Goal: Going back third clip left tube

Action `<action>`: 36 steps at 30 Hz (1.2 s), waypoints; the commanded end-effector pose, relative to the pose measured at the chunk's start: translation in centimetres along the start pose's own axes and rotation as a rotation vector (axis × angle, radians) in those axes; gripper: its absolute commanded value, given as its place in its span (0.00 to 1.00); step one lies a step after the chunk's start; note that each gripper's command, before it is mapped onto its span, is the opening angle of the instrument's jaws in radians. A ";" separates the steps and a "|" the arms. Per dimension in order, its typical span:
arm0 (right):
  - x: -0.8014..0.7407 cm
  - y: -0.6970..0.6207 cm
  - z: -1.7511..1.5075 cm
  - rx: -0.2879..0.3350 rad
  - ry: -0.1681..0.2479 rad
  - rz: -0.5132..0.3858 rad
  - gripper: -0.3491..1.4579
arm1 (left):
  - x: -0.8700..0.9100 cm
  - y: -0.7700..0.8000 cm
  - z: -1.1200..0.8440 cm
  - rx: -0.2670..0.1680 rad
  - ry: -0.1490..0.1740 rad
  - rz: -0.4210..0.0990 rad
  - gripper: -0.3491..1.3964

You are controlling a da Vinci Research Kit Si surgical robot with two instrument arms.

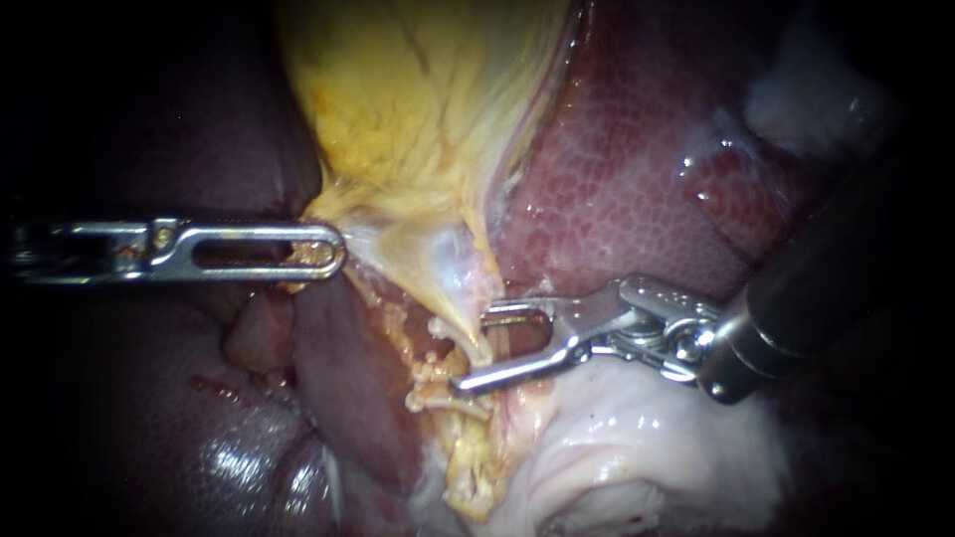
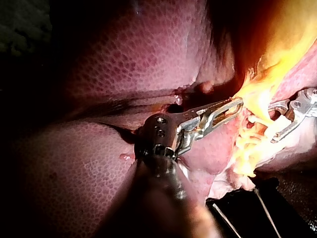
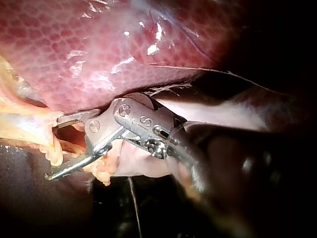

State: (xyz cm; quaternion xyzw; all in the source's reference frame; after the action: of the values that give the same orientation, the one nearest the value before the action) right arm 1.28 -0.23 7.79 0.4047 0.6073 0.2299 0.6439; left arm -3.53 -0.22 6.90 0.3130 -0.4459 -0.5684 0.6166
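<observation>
Dark surface (image 2: 293, 214) (barely seen) — liver (image 2: 148, 54) atop

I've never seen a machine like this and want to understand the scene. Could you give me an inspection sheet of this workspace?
Surface: dark red mottled liver, wet and glossy.
Job's things: yellow gallbladder; pale thin tube below it; cream clips seem to sit on the tube.
Clutter: white soft mass, kind unclear.
Instruments: left instrument, jaws shut on the gallbladder's lower edge; right instrument, jaws open, the tube between them.
Cables: two thin pale strands, kind unclear.
Surroundings: dark, nothing seen.
</observation>
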 end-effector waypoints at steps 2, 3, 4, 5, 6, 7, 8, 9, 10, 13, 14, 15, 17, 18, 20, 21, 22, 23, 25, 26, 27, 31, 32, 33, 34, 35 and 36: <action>0.00 -0.03 -0.04 0.002 -0.001 0.001 0.52 | 0.00 0.00 0.00 0.000 0.000 0.000 0.00; 0.00 -0.04 -0.05 0.003 -0.001 0.001 0.52 | 0.00 0.00 0.00 0.000 0.000 0.000 0.00; 0.01 -0.05 -0.07 0.004 -0.001 0.001 0.52 | 0.00 0.00 0.00 0.000 0.000 0.000 0.00; 0.01 -0.06 -0.09 0.005 -0.002 0.002 0.52 | 0.00 0.00 0.00 0.000 0.000 0.000 0.00; 0.02 -0.07 -0.10 0.006 -0.002 0.002 0.52 | 0.00 0.00 0.00 0.000 0.000 0.000 0.00; 0.03 -0.08 -0.12 0.007 -0.002 0.003 0.52 | 0.00 0.00 0.00 0.000 0.000 0.000 0.00; 0.04 -0.09 -0.13 0.007 -0.002 0.004 0.52 | 0.00 0.00 0.00 0.000 0.000 0.000 0.00; 0.05 -0.10 -0.15 0.008 -0.002 0.004 0.52 | 0.00 0.00 0.00 0.000 0.000 0.000 0.00; 0.05 -0.11 -0.16 0.009 -0.002 0.005 0.52 | 0.00 0.00 0.00 0.000 0.000 0.000 0.00; 0.06 -0.14 -0.16 0.010 -0.002 0.005 0.52 | 0.00 0.00 0.00 0.000 0.000 0.000 0.00; 0.07 -0.15 -0.15 0.010 -0.002 0.005 0.52 | 0.00 0.00 0.00 0.000 0.000 0.000 0.00; 0.07 -0.15 -0.13 0.009 -0.002 0.005 0.52 | 0.00 0.00 0.00 0.000 0.000 0.000 0.00; 0.06 -0.15 -0.06 0.006 -0.001 0.004 0.52 | 0.00 0.00 0.01 0.000 0.000 0.000 0.00; 0.06 -0.15 0.00 0.003 0.000 0.003 0.52 | 0.00 0.00 0.01 0.000 0.000 0.000 0.00; 0.03 -0.13 0.11 -0.005 0.002 0.000 0.52 | 0.00 0.00 0.01 0.000 0.000 0.000 0.00; 0.00 -0.12 0.20 -0.003 0.001 -0.002 0.52 | 0.00 0.00 0.01 0.000 0.000 0.000 0.00; -0.02 -0.10 0.26 -0.006 0.001 -0.004 0.52 | 0.00 0.00 0.01 0.000 0.000 0.000 0.00; -0.05 -0.09 0.32 -0.007 0.001 -0.006 0.52 | 0.00 0.00 0.01 0.000 0.000 0.000 0.00; -0.11 -0.05 0.46 -0.010 0.000 -0.011 0.52 | 0.00 0.00 0.01 0.000 -0.001 0.000 0.00; -0.13 -0.03 0.52 -0.010 -0.001 -0.013 0.52 | 0.00 0.00 0.01 0.000 -0.001 0.000 0.00; -0.16 -0.01 0.58 -0.009 -0.002 -0.015 0.52 | 0.00 0.00 0.01 0.000 0.000 0.000 0.00; -0.16 0.04 0.66 -0.011 -0.001 -0.016 0.52 | 0.00 0.00 0.01 0.000 0.000 0.000 0.00; -0.14 0.05 0.65 -0.016 0.001 -0.015 0.52 | 0.00 0.00 0.01 0.000 0.000 0.000 0.00; -0.12 0.06 0.65 -0.025 0.005 -0.013 0.52 | 0.01 0.00 0.01 0.000 -0.001 0.000 0.00; -0.09 0.09 0.63 -0.030 0.007 -0.017 0.52 | 0.01 0.00 0.01 0.000 -0.001 0.000 0.00; -0.08 0.10 0.62 -0.031 0.007 -0.022 0.52 | 0.01 0.00 0.01 0.000 -0.001 0.000 0.00; -0.07 0.11 0.61 -0.038 0.009 -0.027 0.52 | 0.01 0.00 0.01 0.000 -0.001 0.001 0.00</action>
State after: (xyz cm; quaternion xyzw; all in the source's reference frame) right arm 1.88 -0.35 7.89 0.3819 0.6114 0.2342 0.6522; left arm -3.54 -0.23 6.91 0.3126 -0.4461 -0.5685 0.6165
